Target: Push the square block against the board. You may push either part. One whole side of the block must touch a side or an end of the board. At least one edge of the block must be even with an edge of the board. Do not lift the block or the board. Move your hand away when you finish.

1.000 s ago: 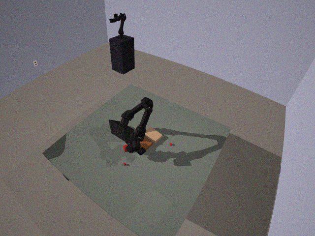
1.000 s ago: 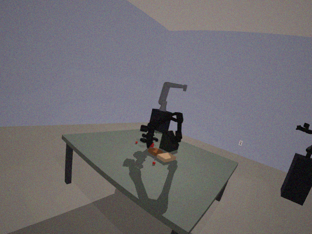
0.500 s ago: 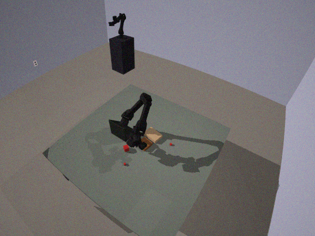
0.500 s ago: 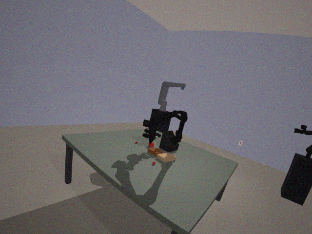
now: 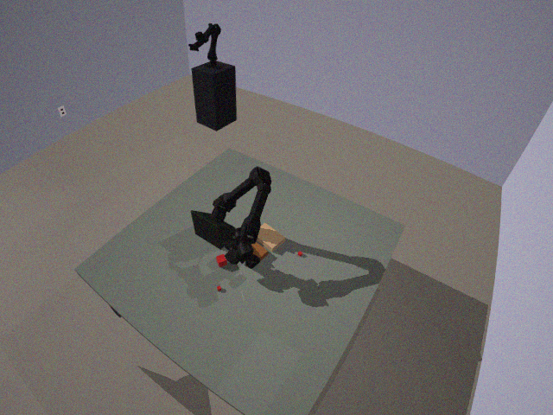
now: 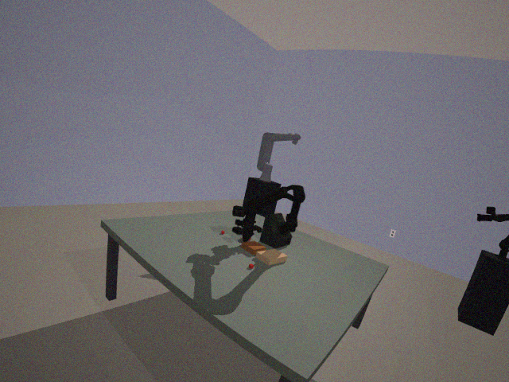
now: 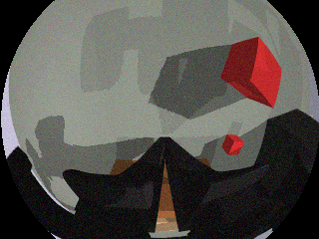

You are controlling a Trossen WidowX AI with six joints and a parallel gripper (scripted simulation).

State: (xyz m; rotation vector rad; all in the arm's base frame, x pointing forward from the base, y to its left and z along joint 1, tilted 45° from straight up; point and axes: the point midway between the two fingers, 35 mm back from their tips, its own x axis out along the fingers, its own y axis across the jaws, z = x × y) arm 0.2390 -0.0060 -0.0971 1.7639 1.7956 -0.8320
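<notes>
Probably mid-push, the pressed-together tool (image 5: 252, 262) (image 6: 246, 238) (image 7: 163, 141) is near the orange piece (image 5: 259, 251) (image 6: 253, 247) (image 7: 166, 198), mid-frame; next, square it against the tan piece (image 5: 276, 241) (image 6: 272, 257) (image 7: 166, 226).

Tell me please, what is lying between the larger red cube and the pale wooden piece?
In the top view, the orange-brown piece lies between them, with the black tool partly covering this stretch.

Table (image 5: 276, 357) (image 6: 262, 296) grey-grn; arm (image 5: 261, 178) (image 6: 304, 195) blk. Cubes: big one (image 5: 221, 260) (image 7: 256, 72) plain red, small one (image 5: 219, 288) (image 6: 223, 232) red too. Wood pcs: one (image 5: 259, 251) (image 6: 252, 247) orange-brn, other (image 5: 276, 239) (image 6: 273, 257) lt tan. Walls (image 5: 357, 67) (image 6: 123, 103) bluish-purple.
</notes>
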